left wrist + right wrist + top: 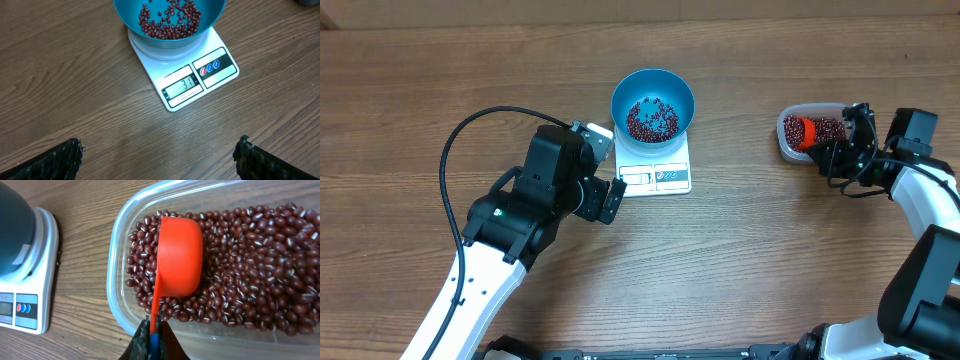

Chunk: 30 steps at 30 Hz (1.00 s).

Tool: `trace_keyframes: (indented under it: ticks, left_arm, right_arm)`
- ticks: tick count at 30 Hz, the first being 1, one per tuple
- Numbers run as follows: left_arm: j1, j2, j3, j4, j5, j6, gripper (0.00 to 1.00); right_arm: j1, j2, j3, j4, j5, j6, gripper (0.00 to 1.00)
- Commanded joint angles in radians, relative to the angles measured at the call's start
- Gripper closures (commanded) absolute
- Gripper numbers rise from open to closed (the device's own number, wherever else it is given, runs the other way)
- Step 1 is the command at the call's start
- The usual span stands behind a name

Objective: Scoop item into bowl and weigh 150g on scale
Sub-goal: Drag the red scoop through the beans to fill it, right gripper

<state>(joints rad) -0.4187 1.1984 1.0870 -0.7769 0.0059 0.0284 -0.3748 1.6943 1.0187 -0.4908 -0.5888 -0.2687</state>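
The left arm is stretching in from the lower left, its left gripper (159, 146) hanging with jaws spread wide and empty. The right arm is bending in from the right edge, its right gripper (152, 332) pinching the orange scoop (177, 255) by the handle.

The scale (186, 74) has a little screen (183, 85) showing the number 31. The small print above it is too tiny to read.

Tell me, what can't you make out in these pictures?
- Right wrist: the orange scoop shows its rounded back, so its own shell hides whatever is inside.
- Overhead: the display on the scale is too small to read.
- Right wrist: the clear tub runs off the right edge.
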Motion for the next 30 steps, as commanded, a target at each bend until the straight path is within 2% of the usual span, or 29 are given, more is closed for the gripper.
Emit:
trace_keyframes:
  ticks: [1,11,22,30]
  left_arm:
    - [-0.003,0.006,-0.004,0.003,-0.011,-0.009,0.00]
    - [-0.003,0.006,-0.004,0.003,-0.011,-0.009,0.01]
    - [-0.003,0.006,-0.004,0.003,-0.010,-0.009,0.01]
    - [-0.003,0.006,-0.004,0.003,-0.010,-0.009,0.01]
  right_arm:
    - [-0.026,0.018,-0.018,-0.005,-0.047,0.024,0.96]
    - [-0.047,0.025,-0.018,-0.026,-0.077,0.045,0.96]
    - [-0.048,0.125,-0.018,0.023,-0.159,0.143,0.96]
    - [-0.079,0.128,-0.018,0.035,-0.176,0.191,0.96]
